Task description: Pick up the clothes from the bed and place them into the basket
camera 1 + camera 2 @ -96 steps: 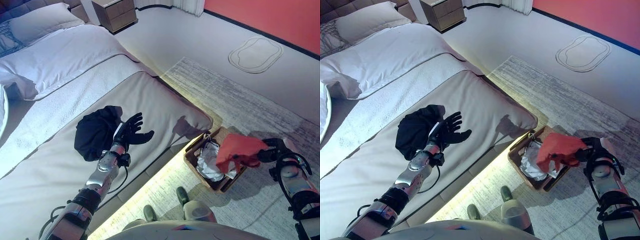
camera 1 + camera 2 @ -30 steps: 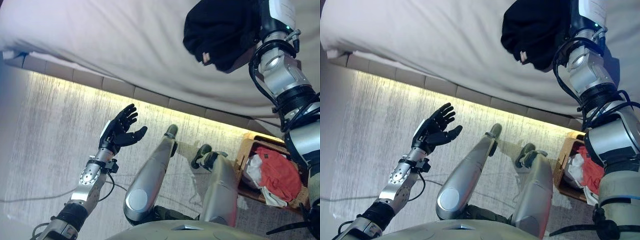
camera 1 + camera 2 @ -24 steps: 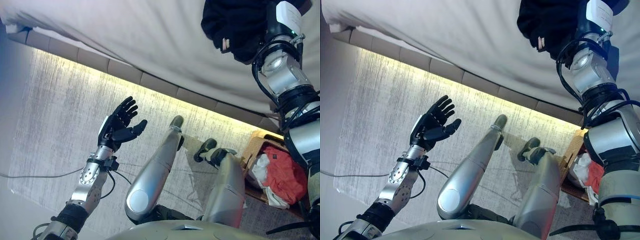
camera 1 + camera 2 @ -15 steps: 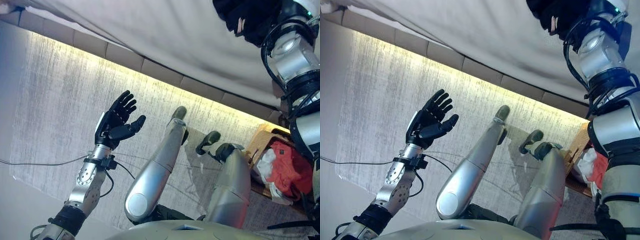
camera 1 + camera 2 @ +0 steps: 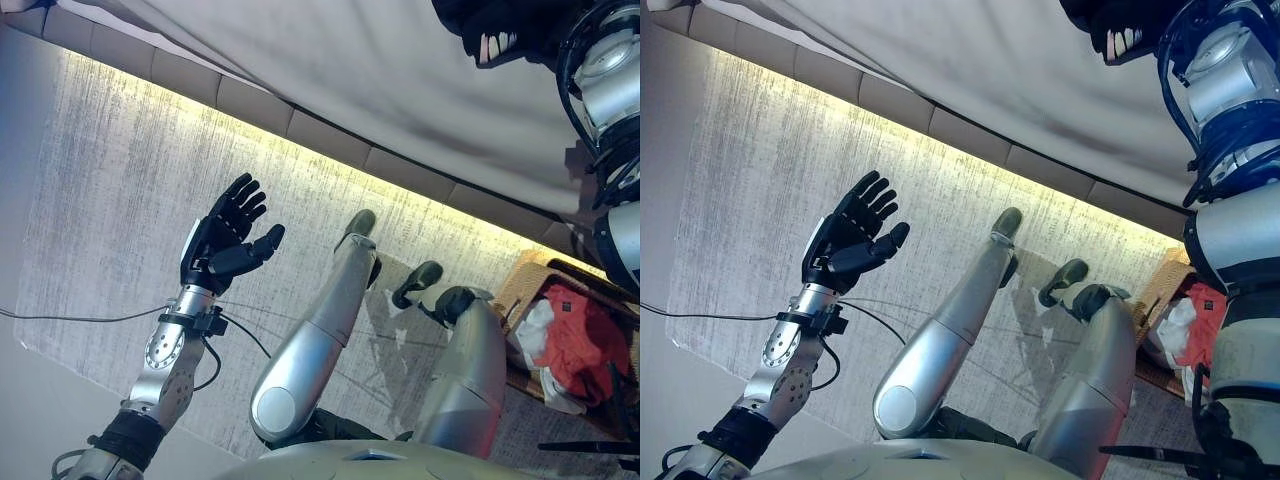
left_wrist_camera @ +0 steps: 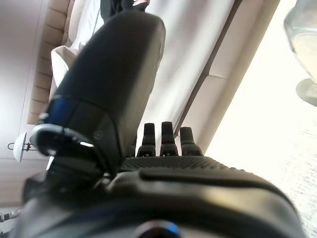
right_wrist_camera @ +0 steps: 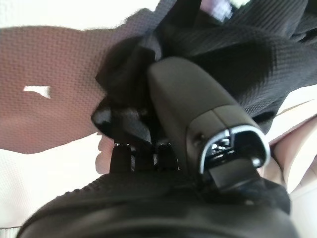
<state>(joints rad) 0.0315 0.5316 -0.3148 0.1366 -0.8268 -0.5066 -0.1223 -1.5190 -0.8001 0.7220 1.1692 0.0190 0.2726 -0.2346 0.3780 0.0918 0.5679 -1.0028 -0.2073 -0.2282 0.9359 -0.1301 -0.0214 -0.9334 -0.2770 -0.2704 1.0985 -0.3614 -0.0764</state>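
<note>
Right hand is at the top right of the head views, over the bed. My fingers are curled into the black garment and the thumb is pressed against the bunched cloth, so it's grasped and not just touched. The wrist view shows the fabric gathered around the thumb. The garment is up at the top right edge of frame, on or just above the bed cover; can't tell if it has fully lifted clear. I'm gripping a fold because loose cloth gives nothing rigid to hold.

Left hand is raised over the rug at centre left, palm up. Its fingers are straight and spread, holding nothing. My guess is it's parked there to stay clear.

Basket is on the floor at the lower right. A red garment and white cloth are already inside it. Next: carry the black garment across to the basket and let go.
</note>
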